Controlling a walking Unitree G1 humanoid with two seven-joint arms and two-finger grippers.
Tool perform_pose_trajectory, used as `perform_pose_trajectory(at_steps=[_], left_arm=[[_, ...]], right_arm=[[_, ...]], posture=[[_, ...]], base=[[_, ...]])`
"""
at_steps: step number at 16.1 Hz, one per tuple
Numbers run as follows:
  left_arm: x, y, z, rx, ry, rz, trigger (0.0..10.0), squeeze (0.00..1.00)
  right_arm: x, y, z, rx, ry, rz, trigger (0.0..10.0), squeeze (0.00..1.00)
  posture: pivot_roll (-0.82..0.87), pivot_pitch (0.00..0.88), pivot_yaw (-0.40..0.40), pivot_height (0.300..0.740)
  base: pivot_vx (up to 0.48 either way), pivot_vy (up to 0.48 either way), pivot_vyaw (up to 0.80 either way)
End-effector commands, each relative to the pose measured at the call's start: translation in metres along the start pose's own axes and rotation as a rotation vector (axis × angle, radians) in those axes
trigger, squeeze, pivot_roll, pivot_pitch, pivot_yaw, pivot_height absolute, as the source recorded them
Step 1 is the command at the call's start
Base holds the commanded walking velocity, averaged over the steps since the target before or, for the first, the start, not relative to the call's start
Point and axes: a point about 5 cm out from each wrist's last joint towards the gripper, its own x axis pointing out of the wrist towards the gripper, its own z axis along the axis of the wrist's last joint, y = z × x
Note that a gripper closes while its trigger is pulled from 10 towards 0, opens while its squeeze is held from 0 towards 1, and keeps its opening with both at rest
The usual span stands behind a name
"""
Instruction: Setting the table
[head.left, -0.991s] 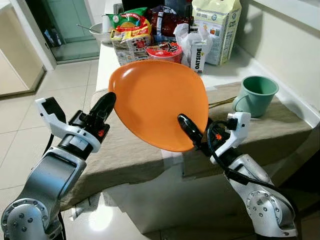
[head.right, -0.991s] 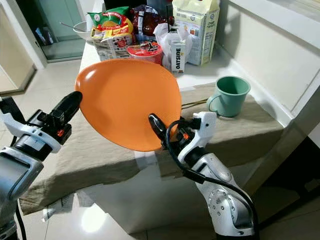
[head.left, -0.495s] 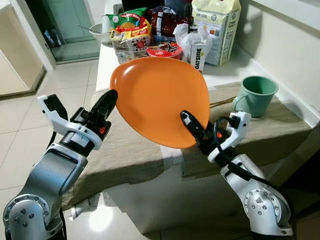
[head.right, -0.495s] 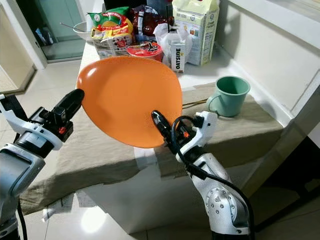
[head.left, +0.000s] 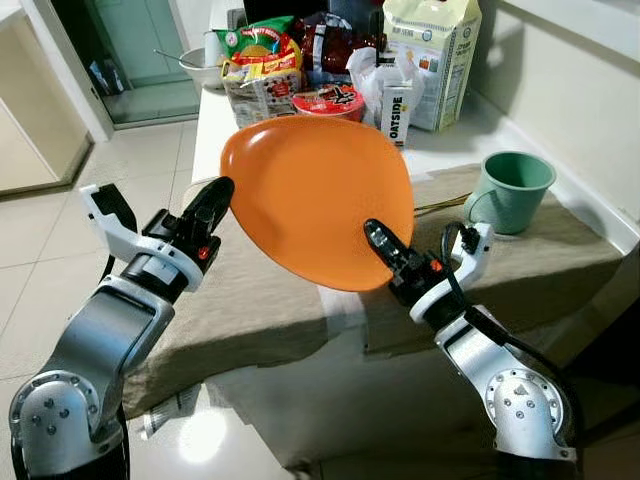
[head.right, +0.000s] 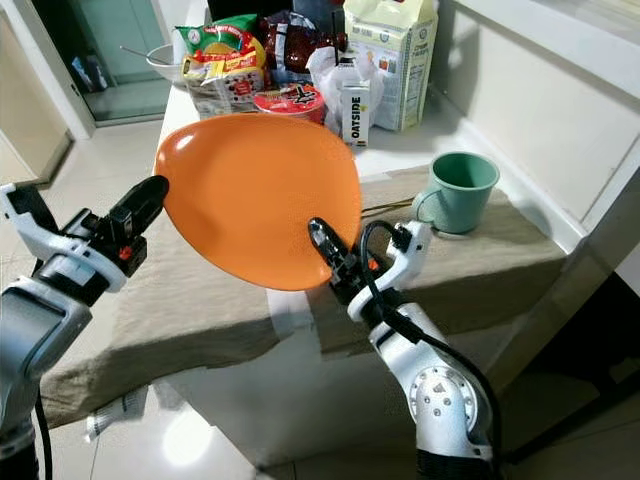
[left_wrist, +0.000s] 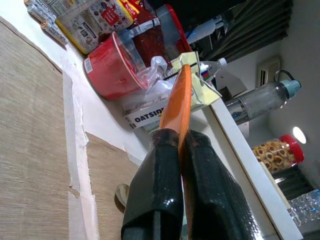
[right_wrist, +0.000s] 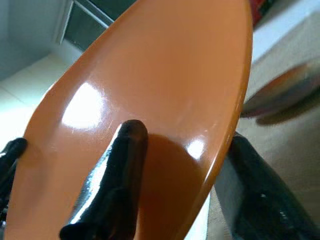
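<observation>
1. left gripper holds the glossy orange oval plate (head.left: 318, 200) in the air, tilted, above the near edge of the beige woven cloth (head.left: 250, 305): left gripper (head.left: 212, 205) clamped on its left rim, right gripper (head.left: 378, 243) open around its near right rim.
2. step in hand: carrying the plate to its place.
3. next, level it and lower it flat onto the cloth, left of the green cup (head.left: 512, 189).

Orange plate (head.left: 315, 195) held tilted above the tabletop's (head.left: 440, 150) near edge. Left pincer (head.left: 218, 192) pinches its left rim; right pincer (head.left: 378, 240) is open around its lower right rim. Green cup (head.left: 512, 190) upright on beige cloth (head.left: 260, 300), near right edge. Food packages (head.left: 330, 60) crowd the far end.
</observation>
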Motion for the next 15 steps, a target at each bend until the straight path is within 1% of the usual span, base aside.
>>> perform_pose_trajectory(at_steps=[1,2,5,7,10,12,13,15], left_arm=[[0.000,-0.014,0.014,0.023,-0.061,-0.110,0.0,0.00],[0.002,-0.011,0.016,0.056,-0.056,-0.100,0.0,0.00],[0.006,-0.003,0.020,0.132,-0.050,-0.067,0.0,0.00],[0.009,0.006,0.020,0.209,-0.016,-0.037,0.0,0.00],[0.011,0.013,0.018,0.241,-0.007,-0.009,0.0,0.00],[0.013,0.014,0.018,0.280,0.000,-0.008,0.0,0.00],[0.015,0.016,0.018,0.318,0.009,0.001,10.0,0.00],[0.015,0.018,0.018,0.345,0.010,0.018,10.0,0.00]], right_arm=[[-0.006,-0.020,0.001,-0.005,0.008,-0.123,0.0,0.00],[-0.005,-0.021,0.001,-0.017,0.013,-0.131,0.0,0.00],[-0.004,-0.021,0.000,-0.016,0.013,-0.139,0.0,0.00],[-0.004,-0.022,0.000,-0.016,0.015,-0.145,0.0,0.00],[-0.004,-0.022,0.000,-0.017,0.014,-0.147,0.0,0.00],[-0.004,-0.022,0.000,-0.017,0.013,-0.148,0.0,0.00],[-0.004,-0.022,0.000,-0.016,0.013,-0.147,0.0,0.00],[-0.004,-0.022,0.000,-0.015,0.013,-0.147,0.0,0.00]], posture=[[-0.11,0.005,0.114,0.740],[-0.11,0.006,0.114,0.740],[-0.11,0.008,0.114,0.740],[-0.11,0.009,0.113,0.740],[-0.11,0.011,0.112,0.740],[-0.11,0.012,0.111,0.740],[-0.11,0.010,0.112,0.740],[-0.11,0.007,0.113,0.740]], base=[[0.000,0.000,0.00],[0.000,0.000,0.00],[0.000,0.000,0.00],[0.000,0.000,0.00],[0.000,0.000,0.00],[0.000,0.000,0.00],[0.000,0.000,0.00],[0.000,0.000,0.00]])
